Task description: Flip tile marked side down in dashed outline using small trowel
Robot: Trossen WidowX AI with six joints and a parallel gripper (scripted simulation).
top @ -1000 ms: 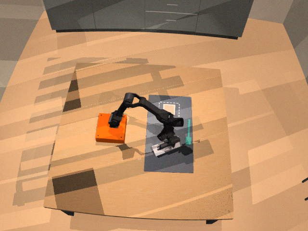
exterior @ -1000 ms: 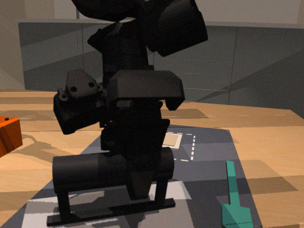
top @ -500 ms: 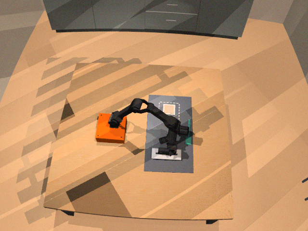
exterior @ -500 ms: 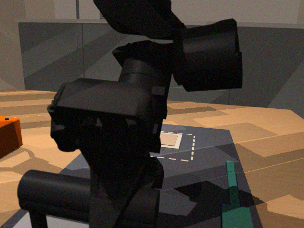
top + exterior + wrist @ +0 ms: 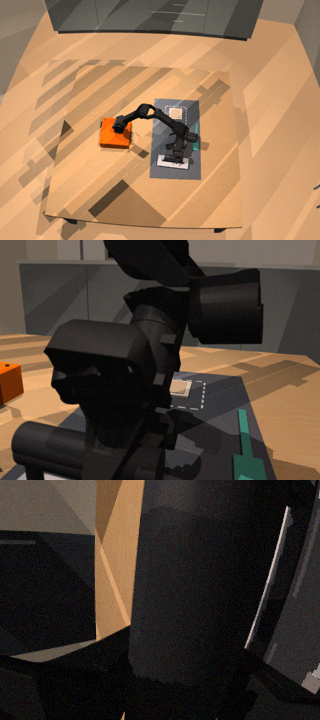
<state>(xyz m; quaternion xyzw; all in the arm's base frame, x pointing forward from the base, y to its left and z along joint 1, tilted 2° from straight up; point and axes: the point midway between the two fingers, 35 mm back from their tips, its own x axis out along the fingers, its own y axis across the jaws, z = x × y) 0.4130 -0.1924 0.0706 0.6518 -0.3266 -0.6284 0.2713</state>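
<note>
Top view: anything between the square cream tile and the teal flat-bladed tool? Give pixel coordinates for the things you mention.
Only dark grey mat [image 5: 192, 111], part of the white dashed outline [image 5: 186, 113] and part of the robot arm, in the top view.

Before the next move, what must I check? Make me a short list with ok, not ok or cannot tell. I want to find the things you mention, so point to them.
1. Claw [image 5: 177, 156] [image 5: 122, 451] [image 5: 179, 632] shut on trowel [image 5: 171, 164] [image 5: 46, 444] [image 5: 190, 595] handle: ok.
2. Tile [image 5: 175, 113] [image 5: 178, 386] inside dashed outline [image 5: 186, 113] [image 5: 203, 396]: ok.
3. Tile's marked side down: cannot tell.
4. Trowel off the tile: ok.
5. Trowel released: not ok, claw holds it.
6. Trowel blade touching mat [image 5: 175, 175] [image 5: 219, 405]: cannot tell.
</note>
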